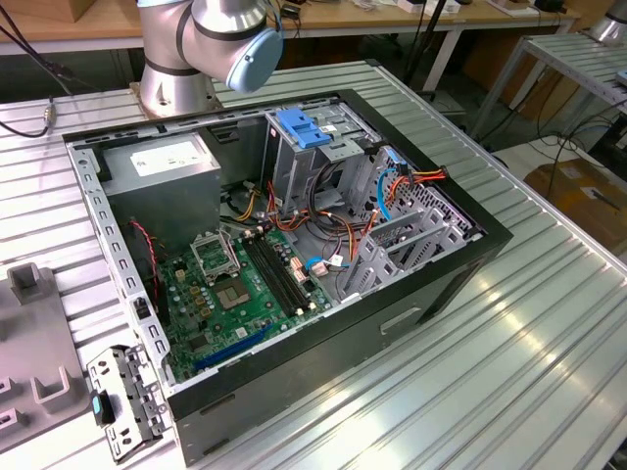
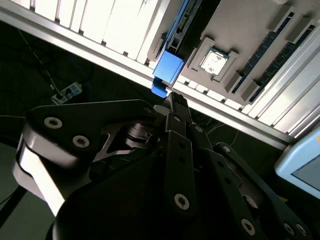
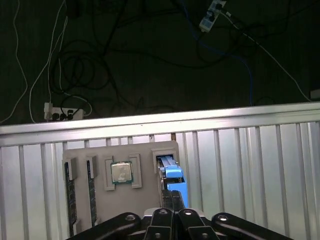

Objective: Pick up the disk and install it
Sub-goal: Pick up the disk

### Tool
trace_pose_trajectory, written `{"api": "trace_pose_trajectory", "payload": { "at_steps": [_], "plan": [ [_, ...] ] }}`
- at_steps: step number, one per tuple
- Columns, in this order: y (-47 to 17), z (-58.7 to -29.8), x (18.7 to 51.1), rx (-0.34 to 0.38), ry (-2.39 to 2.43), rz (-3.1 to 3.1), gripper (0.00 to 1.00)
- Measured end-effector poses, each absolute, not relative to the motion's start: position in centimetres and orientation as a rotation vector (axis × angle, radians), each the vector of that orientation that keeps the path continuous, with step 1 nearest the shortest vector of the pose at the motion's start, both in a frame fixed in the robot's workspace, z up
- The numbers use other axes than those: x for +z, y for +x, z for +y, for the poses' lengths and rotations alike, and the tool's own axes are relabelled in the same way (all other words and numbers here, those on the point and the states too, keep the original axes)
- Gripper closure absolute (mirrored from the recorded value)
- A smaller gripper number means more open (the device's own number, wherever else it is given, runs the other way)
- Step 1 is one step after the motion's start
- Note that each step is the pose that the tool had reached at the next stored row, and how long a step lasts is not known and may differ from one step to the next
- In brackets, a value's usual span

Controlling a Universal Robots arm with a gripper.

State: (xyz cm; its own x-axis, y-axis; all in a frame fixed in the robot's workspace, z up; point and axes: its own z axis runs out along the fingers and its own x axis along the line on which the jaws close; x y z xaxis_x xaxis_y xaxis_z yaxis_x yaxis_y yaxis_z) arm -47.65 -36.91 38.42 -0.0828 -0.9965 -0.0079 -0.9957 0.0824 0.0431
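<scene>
Straight ahead of the pinched-together, empty black end effector (image 3: 172, 195), a blue-bracketed dark flat disk (image 3: 169, 171) is standing edge-on.

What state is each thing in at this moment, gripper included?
Black gripper: shut, empty.
Slim dark disk with blue end piece: on edge in grey tray slot.
Square silver processor chip: seated in tray recess.
Black computer case: open, side panel off.
Grey metal cage with blue handle: upright inside case.
</scene>
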Motion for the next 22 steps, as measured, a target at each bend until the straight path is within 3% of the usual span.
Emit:
{"api": "trace_pose_trajectory", "payload": {
  "at_steps": [22],
  "plan": [
    [-47.65, -36.91, 38.42, -0.050, 2.500, -1.853, 0.89]
  ]
}}
